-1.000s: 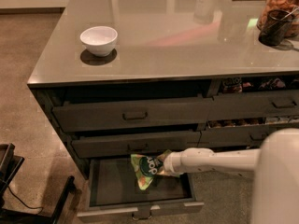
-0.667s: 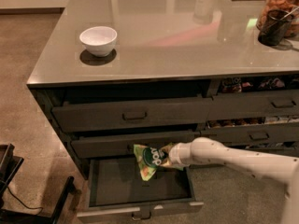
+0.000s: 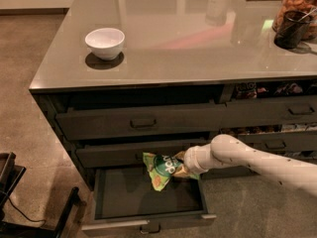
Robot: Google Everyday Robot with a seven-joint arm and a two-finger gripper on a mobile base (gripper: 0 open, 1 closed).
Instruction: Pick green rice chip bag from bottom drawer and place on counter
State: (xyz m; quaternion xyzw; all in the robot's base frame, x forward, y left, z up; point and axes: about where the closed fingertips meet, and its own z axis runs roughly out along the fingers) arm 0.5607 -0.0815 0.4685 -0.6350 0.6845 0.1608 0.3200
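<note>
Speckled brown floor (image 3: pixel 29 123) lies left of the glossy grey counter (image 3: pixel 188 48), which carries a white bowl (image 3: pixel 104 42) on its left part. Below, the bottom drawer (image 3: pixel 129 202) stands pulled out. Over its dark floor hangs the green rice chip bag (image 3: pixel 159 170), clamped at its right edge by the gripper (image 3: pixel 179 166), arm (image 3: pixel 247 160) reaching from the right.

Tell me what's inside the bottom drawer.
In the bottom drawer, only bare dark floor shows. The gripper holds the green rice chip bag above its back part; the floor behind the bag and gripper is covered.
</note>
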